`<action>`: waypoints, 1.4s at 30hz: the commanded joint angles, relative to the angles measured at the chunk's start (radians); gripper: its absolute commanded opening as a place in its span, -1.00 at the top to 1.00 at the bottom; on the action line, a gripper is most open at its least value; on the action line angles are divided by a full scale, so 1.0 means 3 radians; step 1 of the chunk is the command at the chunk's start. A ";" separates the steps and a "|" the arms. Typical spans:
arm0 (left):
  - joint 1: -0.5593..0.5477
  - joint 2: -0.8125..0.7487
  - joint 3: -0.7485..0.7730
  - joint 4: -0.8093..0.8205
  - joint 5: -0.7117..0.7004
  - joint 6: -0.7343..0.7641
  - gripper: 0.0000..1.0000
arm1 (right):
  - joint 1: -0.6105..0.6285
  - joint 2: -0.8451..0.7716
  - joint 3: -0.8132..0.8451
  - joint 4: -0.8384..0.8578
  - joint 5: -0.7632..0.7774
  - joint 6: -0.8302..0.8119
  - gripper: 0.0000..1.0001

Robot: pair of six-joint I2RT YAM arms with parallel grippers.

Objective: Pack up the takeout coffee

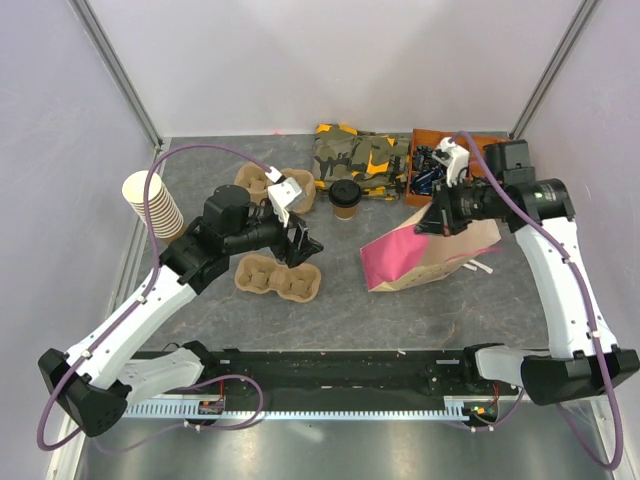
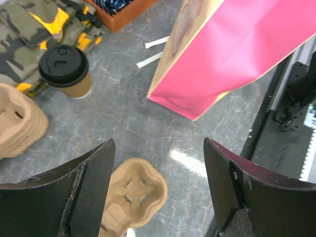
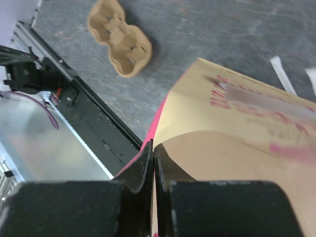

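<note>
The takeout coffee, a tan paper cup with a black lid, stands upright mid-table; the left wrist view has it at upper left. A tan paper bag with a pink side lies tilted to its right, mouth away from the cup. My right gripper is shut on the bag's upper rim; in the right wrist view the jaws pinch the bag's edge. My left gripper hangs open with nothing in it, left of the bag and in front of the cup, above a pulp cup carrier.
A stack of lidless paper cups leans at the far left. More cup carriers sit behind the left gripper, and one lies below it. A camouflage pouch and an orange box stand at the back. White strips lie by the bag.
</note>
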 commanded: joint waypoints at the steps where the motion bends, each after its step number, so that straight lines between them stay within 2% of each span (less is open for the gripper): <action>1: 0.0085 0.0062 0.0106 0.0072 0.0129 -0.0370 -0.58 | 0.0239 0.0106 -0.0077 0.0852 -0.0266 0.0615 0.82; 4: 0.0136 0.0103 0.0111 0.0077 0.0144 -0.0498 -0.57 | 0.0351 0.0234 -0.0021 0.1022 -0.0250 0.0703 0.59; 5: 0.0141 0.0129 0.0117 0.0082 0.0154 -0.0533 -0.57 | 0.0372 0.0260 -0.0001 0.1048 -0.0260 0.0723 0.33; 6: 0.0141 0.0144 0.0117 0.0107 0.0144 -0.0549 -0.58 | 0.0398 0.0270 0.0005 0.1104 -0.0266 0.0729 0.17; 11: 0.0152 0.0216 0.0127 0.0133 0.0139 -0.0600 -0.58 | 0.0480 0.0306 0.0061 0.1196 -0.0235 0.0744 -0.38; 17: 0.0157 0.0262 0.0152 0.0169 0.0129 -0.0656 -0.58 | 0.0480 0.0240 0.0383 0.1115 -0.0077 0.0566 -0.48; 20: 0.0162 0.0262 0.0158 0.0189 0.0129 -0.0702 -0.57 | 0.0475 0.0016 0.0607 0.1089 0.0087 0.0468 -0.50; 24: 0.0177 0.0226 0.0158 0.0184 0.0103 -0.0698 -0.64 | 0.0470 -0.0251 0.0792 0.0962 0.0719 0.0529 -0.48; 26: 0.0198 0.0206 0.0142 0.0179 0.0083 -0.0708 -0.70 | 0.0470 -0.0383 0.0762 0.0809 0.1434 0.0519 -0.43; 27: 0.0228 0.0190 0.0137 0.0179 0.0088 -0.0738 -0.72 | 0.0444 -0.0440 0.0625 0.0793 0.1715 0.0473 -0.42; 28: 0.0244 0.0185 0.0127 0.0184 0.0078 -0.0754 -0.73 | 0.0419 -0.0501 0.0537 0.0772 0.2219 0.0432 -0.41; 31: 0.0325 0.0165 0.0096 0.0169 0.0068 -0.0835 -0.78 | 0.0291 -0.0660 0.0251 0.0619 0.2592 0.0396 -0.38; 35: 0.0397 0.0109 0.0045 0.0159 0.0124 -0.0897 -0.79 | 0.0163 -0.0798 -0.0066 0.0471 0.2756 0.0304 -0.36; 42: 0.0453 0.0011 -0.0042 0.0118 0.0088 -0.0937 -0.79 | 0.0025 -0.0609 -0.0215 0.0429 0.2481 0.0340 -0.33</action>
